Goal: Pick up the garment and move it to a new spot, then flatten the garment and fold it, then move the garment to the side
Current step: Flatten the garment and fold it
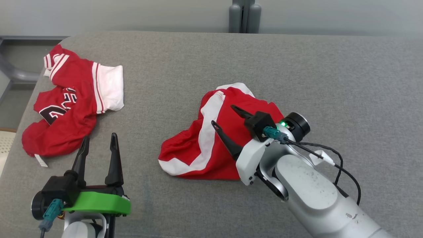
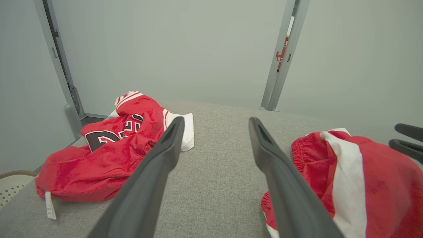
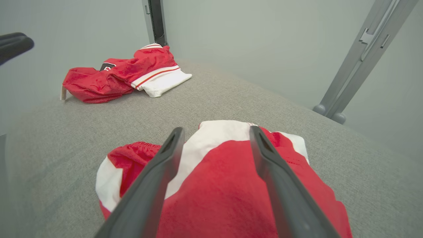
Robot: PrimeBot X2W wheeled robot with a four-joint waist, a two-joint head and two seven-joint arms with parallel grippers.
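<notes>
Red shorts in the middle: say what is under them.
The red shorts lie crumpled on the grey table, which shows all round them. Anything beneath the folds is covered.

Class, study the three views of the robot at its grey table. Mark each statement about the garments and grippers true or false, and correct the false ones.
1. Two red-and-white pieces of clothing lie apart on the grey table. True.
2. The right gripper is shut on the central garment. False: its fingers stand open over that garment, with nothing clamped between them.
3. The left gripper is open and holds nothing. True.
4. The numbered garment lies on the robot's right. False: it lies at the table's far left.
5. A white label sticks out of the central garment. False: it hangs from the numbered garment.
</notes>
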